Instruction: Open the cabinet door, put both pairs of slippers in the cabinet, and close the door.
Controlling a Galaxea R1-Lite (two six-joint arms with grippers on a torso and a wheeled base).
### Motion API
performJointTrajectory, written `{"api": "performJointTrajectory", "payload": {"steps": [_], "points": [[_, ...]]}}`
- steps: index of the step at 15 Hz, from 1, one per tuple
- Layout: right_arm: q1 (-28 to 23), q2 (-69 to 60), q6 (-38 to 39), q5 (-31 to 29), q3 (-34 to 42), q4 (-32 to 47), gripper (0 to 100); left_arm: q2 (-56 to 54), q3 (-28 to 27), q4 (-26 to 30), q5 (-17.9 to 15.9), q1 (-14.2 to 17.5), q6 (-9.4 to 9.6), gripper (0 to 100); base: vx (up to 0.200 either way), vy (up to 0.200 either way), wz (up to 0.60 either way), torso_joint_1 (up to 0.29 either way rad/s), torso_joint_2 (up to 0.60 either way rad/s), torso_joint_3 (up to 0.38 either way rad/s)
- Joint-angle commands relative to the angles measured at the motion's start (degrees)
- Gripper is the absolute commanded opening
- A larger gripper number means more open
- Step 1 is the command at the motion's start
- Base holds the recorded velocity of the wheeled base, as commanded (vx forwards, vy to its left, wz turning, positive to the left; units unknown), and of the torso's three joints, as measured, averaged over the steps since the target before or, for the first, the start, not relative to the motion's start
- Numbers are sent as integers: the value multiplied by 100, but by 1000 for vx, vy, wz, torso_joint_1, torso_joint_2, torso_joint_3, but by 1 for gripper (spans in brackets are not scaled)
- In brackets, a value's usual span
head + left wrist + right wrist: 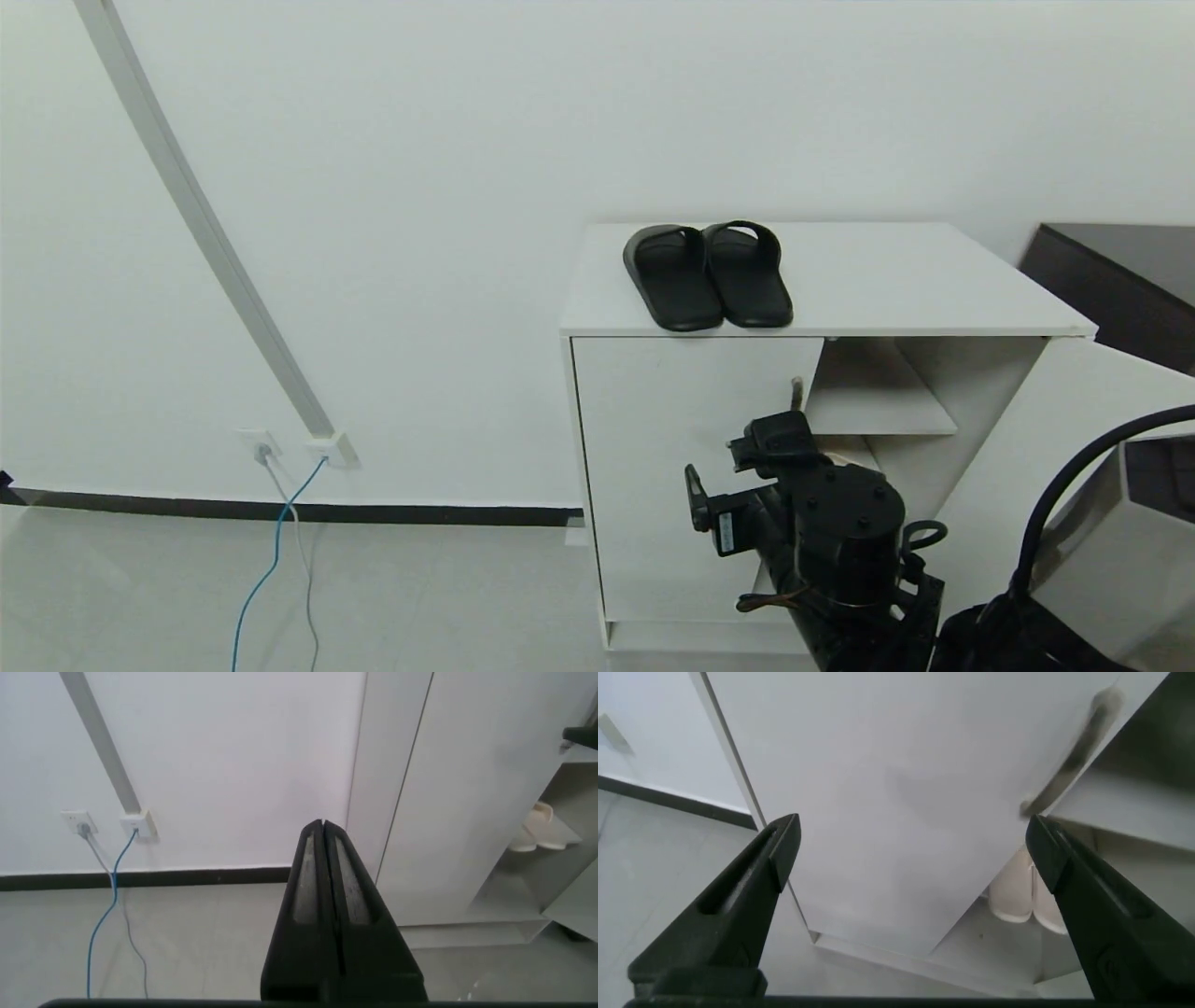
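A pair of black slippers (708, 274) lies side by side on top of the white cabinet (840, 280). The cabinet's right door (1027, 467) is swung open and its left door (681, 448) is closed, with a slim handle (1074, 751) at its inner edge. A pair of white slippers (1022, 891) (547, 826) rests on the bottom shelf inside. My right arm (822, 513) is low in front of the cabinet, and my right gripper (910, 831) is open, facing the closed door, holding nothing. My left gripper (322, 835) is shut and empty, off the cabinet's left side.
A middle shelf (878, 401) divides the open compartment. Wall sockets (294, 446) with a blue cable (271, 551) sit left of the cabinet, above bare floor. Dark furniture (1120, 271) stands to the right. A black cable (1074, 485) arcs in front of the open door.
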Motion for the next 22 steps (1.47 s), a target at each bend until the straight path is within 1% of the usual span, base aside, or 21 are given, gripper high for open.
{"api": "performJointTrajectory", "payload": {"steps": [1,11,15,18,22], "points": [[1,14,0,2,0,-3,100,9,1,-1,-2,4,6,0,0,0,0,217,-535,-315],[1,-13,0,-7,0,-30,100,9,1,-1,-2,4,6,0,0,0,0,243,-563,-321],[-34,31,0,-7,18,-223,100,9,1,8,-11,4,6,0,0,0,0,181,-400,-220],[-139,31,-26,46,141,-223,100,0,1,-1,-2,4,6,0,0,0,0,168,-370,-203],[-166,84,-62,160,124,-223,100,9,1,-1,-2,4,6,0,0,0,0,132,-281,-153]]}}
